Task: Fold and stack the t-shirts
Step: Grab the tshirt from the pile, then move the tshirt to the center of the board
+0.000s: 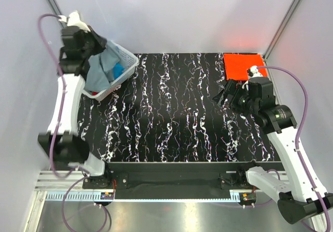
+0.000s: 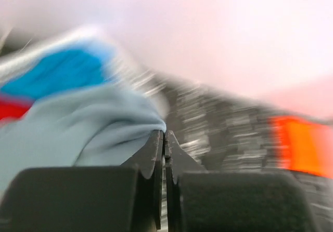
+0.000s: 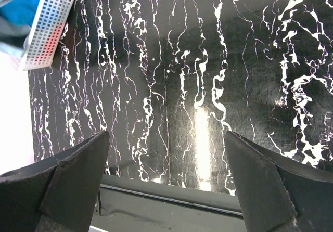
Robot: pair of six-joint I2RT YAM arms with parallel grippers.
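My left gripper [image 1: 100, 43] is raised over the white basket [image 1: 126, 58] and shut on the grey-blue t-shirt [image 1: 98, 71], which hangs from it out of the basket. The blurred left wrist view shows the jaws closed [image 2: 165, 134] on a fold of that shirt [image 2: 88, 128]. The bright blue shirt [image 1: 119, 69] and a strip of the red one [image 1: 92, 92] lie in the basket; both show in the left wrist view, blue [image 2: 62, 73] and red [image 2: 10, 110]. The orange-red shirt [image 1: 243, 65] lies folded flat at the table's back right. My right gripper [image 1: 225, 95] is open and empty above the table [image 3: 166, 136].
The black white-veined table [image 1: 171, 117] spans the middle. The basket stands tilted at the back left, also seen in the right wrist view [image 3: 49, 24]. Grey walls enclose the back and sides. The table's front edge and a metal rail [image 1: 171, 198] run near the arm bases.
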